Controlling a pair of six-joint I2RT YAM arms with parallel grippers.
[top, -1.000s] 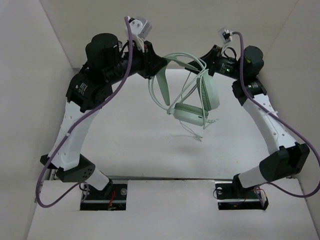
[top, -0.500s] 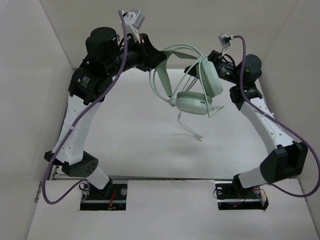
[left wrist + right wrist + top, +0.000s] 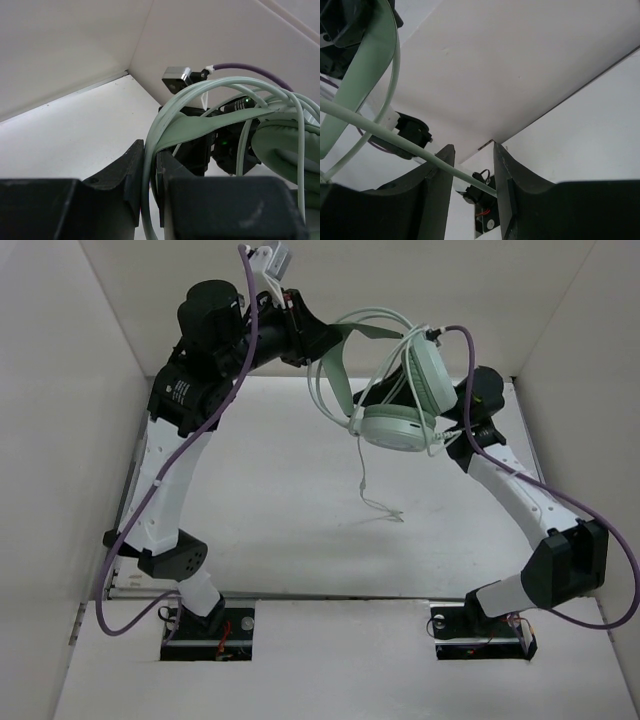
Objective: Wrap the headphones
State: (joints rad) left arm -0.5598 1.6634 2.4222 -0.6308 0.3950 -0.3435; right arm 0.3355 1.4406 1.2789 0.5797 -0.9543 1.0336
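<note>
- Top view: compared with a second ago, the headphones hang higher and further right in the frame. One round earcup now faces the camera, with the other on edge behind it.
- The left arm has stretched taller. Its left tool stays clamped on the thin headband at upper centre.
- The right arm has drawn in behind the earcups, and the right tool is mostly hidden by them here.
- The pale cord loops over the cups, and a loose tail drops toward the tabletop. Whether its end touches I cannot tell.
- Purple cables trail off both arms, and white walls box in the space.
- Left wrist view: the tool's fingers are together, pinching the flat mint headband and a strand of cord. More cord arcs right over the padded cup.
- The right arm's dark wrist, with its green light, and a purple cable sit just behind.
- Right wrist view: the right tool's jaws stand apart. One strand of cord slants across the gap, and the headband curves at upper left.
</note>
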